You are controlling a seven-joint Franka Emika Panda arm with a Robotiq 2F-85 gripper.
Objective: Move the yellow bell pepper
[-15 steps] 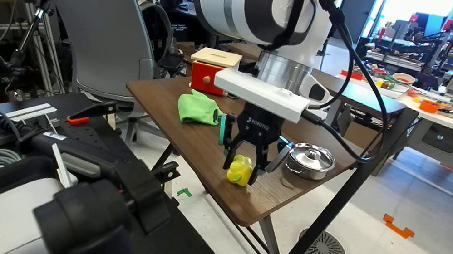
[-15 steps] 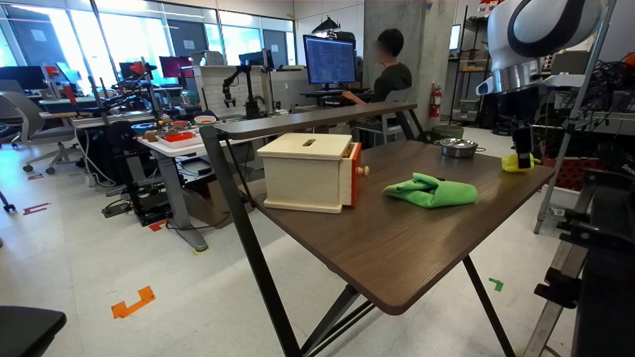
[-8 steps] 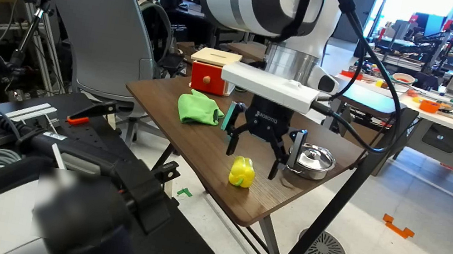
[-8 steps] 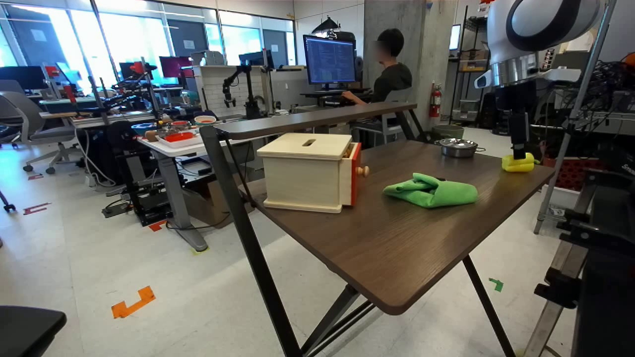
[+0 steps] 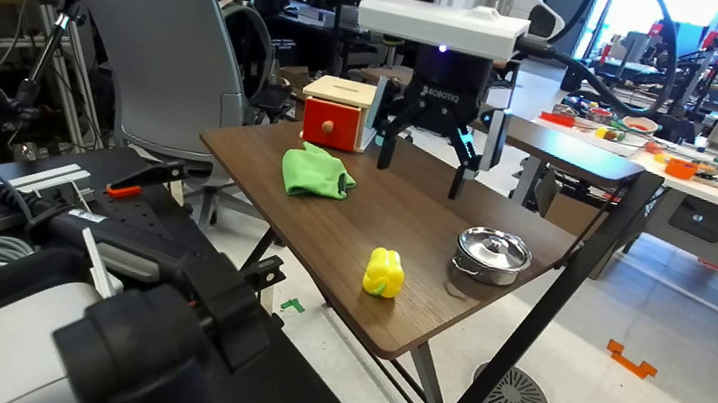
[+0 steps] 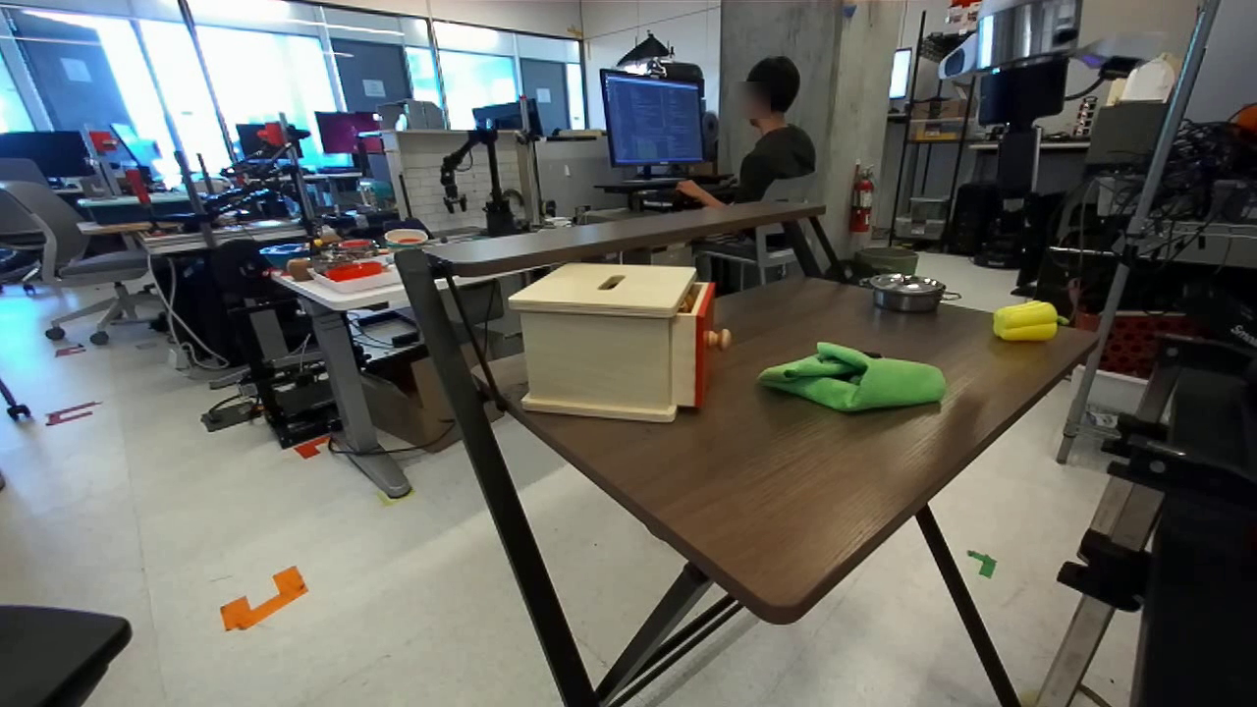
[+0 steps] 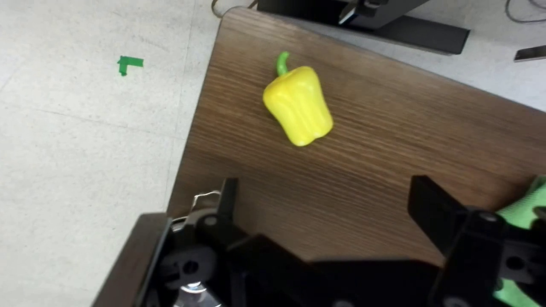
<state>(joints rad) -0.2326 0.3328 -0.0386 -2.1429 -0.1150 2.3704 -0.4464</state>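
Observation:
The yellow bell pepper (image 5: 384,273) rests on its side on the brown table (image 5: 362,224), close to a corner, and shows in both exterior views. Seen from the wrist, the pepper (image 7: 298,104) lies beyond the fingertips, its green stem pointing away from the gripper. My gripper (image 5: 420,177) hangs well above the table, apart from the pepper. Its fingers (image 7: 431,204) are spread wide, with only bare wood showing between them.
A lidded steel pot (image 5: 493,255) stands near the pepper. A green cloth (image 5: 314,172) and a wooden box with a red drawer front (image 5: 330,124) sit further along the table. A raised shelf (image 6: 628,236) runs along one side.
The jaws have opened from around the pepper and let it go. My gripper has risen well clear of it; since half a second ago the pepper has stayed put.

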